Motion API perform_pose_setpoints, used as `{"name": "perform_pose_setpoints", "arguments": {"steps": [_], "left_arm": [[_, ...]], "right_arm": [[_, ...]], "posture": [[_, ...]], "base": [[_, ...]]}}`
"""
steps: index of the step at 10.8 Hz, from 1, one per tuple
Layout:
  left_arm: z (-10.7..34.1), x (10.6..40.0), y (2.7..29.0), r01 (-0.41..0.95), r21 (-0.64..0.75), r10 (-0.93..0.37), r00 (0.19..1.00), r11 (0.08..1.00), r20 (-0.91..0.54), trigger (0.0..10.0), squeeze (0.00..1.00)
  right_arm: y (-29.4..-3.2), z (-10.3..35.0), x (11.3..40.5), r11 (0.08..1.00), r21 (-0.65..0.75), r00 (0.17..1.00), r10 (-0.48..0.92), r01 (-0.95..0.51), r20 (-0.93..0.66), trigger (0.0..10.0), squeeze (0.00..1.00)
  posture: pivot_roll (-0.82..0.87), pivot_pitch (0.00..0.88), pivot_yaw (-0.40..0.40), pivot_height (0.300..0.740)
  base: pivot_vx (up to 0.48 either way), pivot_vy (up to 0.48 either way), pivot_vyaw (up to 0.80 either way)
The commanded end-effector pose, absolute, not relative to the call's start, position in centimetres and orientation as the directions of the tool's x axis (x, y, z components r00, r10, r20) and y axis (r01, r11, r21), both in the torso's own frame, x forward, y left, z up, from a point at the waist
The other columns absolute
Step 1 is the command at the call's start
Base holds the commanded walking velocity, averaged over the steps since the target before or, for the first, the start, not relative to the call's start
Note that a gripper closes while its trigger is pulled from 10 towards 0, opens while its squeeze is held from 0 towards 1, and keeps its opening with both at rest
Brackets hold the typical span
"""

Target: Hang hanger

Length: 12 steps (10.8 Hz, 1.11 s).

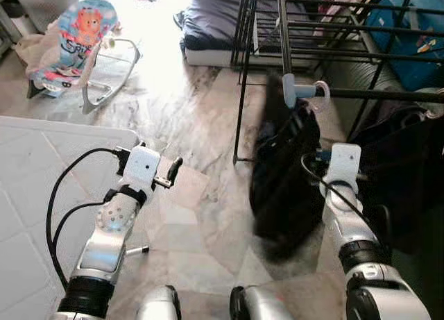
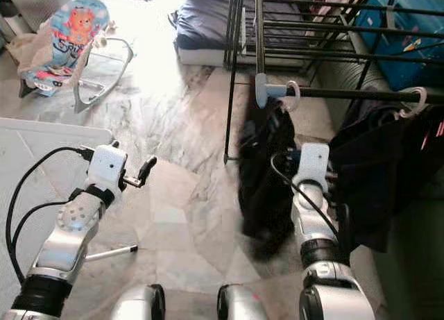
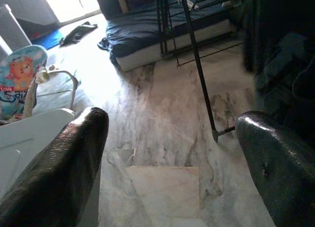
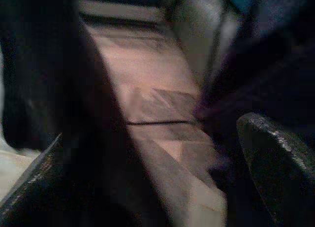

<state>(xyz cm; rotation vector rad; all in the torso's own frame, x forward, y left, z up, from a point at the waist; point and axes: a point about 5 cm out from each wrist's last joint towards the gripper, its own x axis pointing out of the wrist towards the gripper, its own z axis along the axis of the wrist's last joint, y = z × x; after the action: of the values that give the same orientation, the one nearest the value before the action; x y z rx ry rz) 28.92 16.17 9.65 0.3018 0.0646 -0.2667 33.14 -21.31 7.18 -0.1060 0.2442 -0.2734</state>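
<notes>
Though blurred, right tool [image 4: 162, 158] seemingly open.

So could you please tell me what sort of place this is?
Probably a lived-in home bedroom used for drying laundry: a mattress on the marble floor, a baby bouncer, and dark clothes hanging from a drying rack.

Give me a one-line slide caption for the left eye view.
Dark garment hangs by its hanger hook on the rack rail.
</notes>
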Motion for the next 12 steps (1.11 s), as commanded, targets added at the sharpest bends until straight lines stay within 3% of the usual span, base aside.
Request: {"name": "perform_pose_setpoints", "arguments": {"steps": [1,2,4,5,6,12], "left_arm": [[9.6,28.9,16.1,0.278,0.291,-0.256,0.96,0.915,-0.113,10.0,0.0],[9.6,28.9,16.1,0.278,0.292,-0.255,0.96,0.915,-0.115,10.0,0.0],[9.6,28.9,16.0,0.277,0.294,-0.253,0.96,0.915,-0.118,10.0,0.0],[9.6,29.0,16.0,0.278,0.296,-0.253,0.96,0.914,-0.12,10.0,0.0],[9.6,29.0,16.0,0.279,0.298,-0.253,0.96,0.913,-0.121,10.0,0.0],[9.3,29.1,15.9,0.284,0.301,-0.253,0.958,0.911,-0.136,10.0,0.0]], "right_arm": [[-20.3,7.2,33.6,0.979,-0.111,0.953,-0.195,0.174,-0.23,10.0,0.0],[-19.2,7.1,33.9,0.991,-0.111,0.963,-0.095,0.069,-0.253,10.0,0.0],[-19.6,7.3,34.6,0.993,-0.115,0.962,-0.048,0.018,-0.269,10.0,0.0],[-20.1,7.4,34.9,0.995,-0.095,0.954,-0.01,-0.02,-0.301,1.9,0.0],[-20.4,7.7,35.2,0.995,-0.097,0.952,-0.003,-0.028,-0.306,0.0,0.0],[-20.4,7.3,35.1,0.994,-0.092,0.956,0.022,-0.051,-0.293,0.0,0.0]], "posture": [[0.01,0.168,-0.034,0.74],[0.02,0.167,-0.038,0.74],[0.02,0.163,-0.04,0.74],[0.02,0.163,-0.04,0.74],[0.02,0.16,-0.04,0.74],[0.02,0.154,-0.045,0.74]], "base": [[0.0,0.0,0.0],[0.0,0.0,0.0],[0.0,0.0,0.0],[0.0,0.0,0.0],[0.0,0.0,0.0],[0.0,0.0,0.0]]}}
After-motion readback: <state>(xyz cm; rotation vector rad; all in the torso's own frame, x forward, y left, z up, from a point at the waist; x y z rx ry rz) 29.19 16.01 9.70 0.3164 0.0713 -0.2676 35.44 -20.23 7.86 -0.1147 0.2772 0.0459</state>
